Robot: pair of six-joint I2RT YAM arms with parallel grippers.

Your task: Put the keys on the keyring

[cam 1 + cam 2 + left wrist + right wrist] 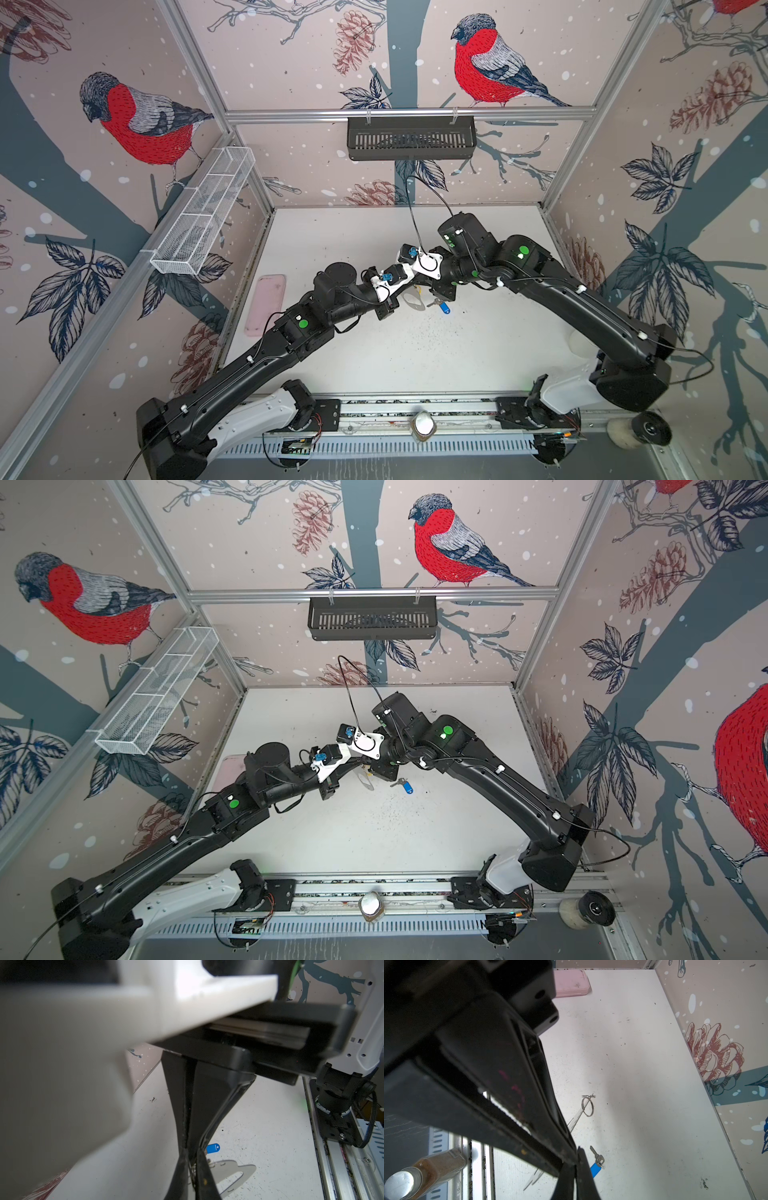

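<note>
**Two arms, hands closed tip to tip at the keyring**

- Left hand (188, 1151): jaws pressed together with no gap showing. It pinches the keyring at the tips.
- Right hand (572, 1164): jaws likewise closed, and what it holds, if anything, cannot be told. Its tips meet the left hand's tips near the middle of the worktop (415, 361).
- Keyring (247, 1169): a grey plate with a slot cutout, held up in the air at the meeting tips.
- Key with the blue tag (599, 1160): loose on the worktop below the keyring, on the right arm's side, clear of both hands in both top views.
- Pink tray (266, 303): at the worktop's left edge, well apart.
- Jar (431, 1167): brown contents and a metal lid, standing at the front rail.
</note>
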